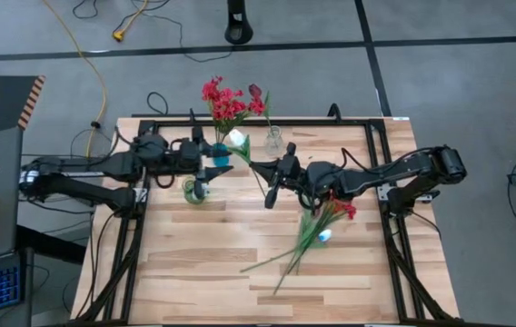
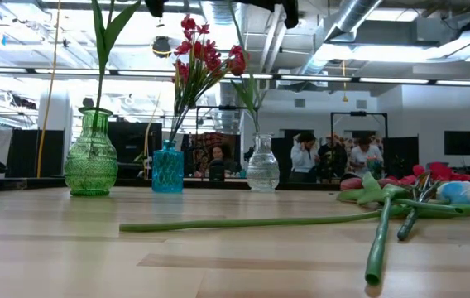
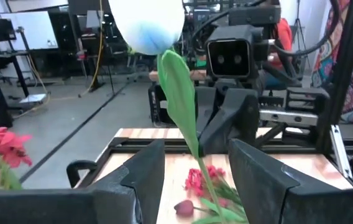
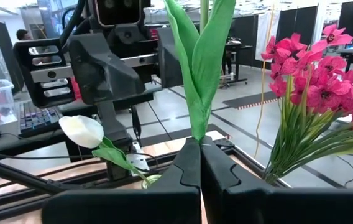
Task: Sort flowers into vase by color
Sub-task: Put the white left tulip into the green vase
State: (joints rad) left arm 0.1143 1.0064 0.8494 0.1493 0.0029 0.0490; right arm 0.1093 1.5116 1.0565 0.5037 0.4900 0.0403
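My right gripper (image 1: 270, 189) is at mid-table, shut on a white tulip (image 1: 236, 138) whose head rises toward the far left. My left gripper (image 1: 211, 173) stands open over the green vase (image 1: 191, 193), facing the right one. The tulip's stem shows in the gap between its fingers (image 3: 145, 180) without touching them. Another white tulip (image 4: 83, 130) stands in the green vase (image 2: 91, 157). The blue vase (image 1: 220, 156) holds red blossoms (image 1: 224, 100). A maroon tulip (image 1: 256, 91) is in the clear vase (image 1: 274, 141). My right gripper pinches the white tulip's green stem where the leaves wrap it (image 4: 195, 124), between its two shut fingers. The fingers lie level, coming from the table's right, across the stem. The flower is lifted clear and stands up from the fingers, with its lower stem (image 3: 209, 183) hanging below.
Several loose flowers (image 1: 329, 213) lie at the right of the table, their long stems (image 1: 281, 263) reaching toward the near edge. The three vases stand close together at the far left. Black frame rails (image 1: 394, 227) run along the table's sides. People stand in the room beyond.
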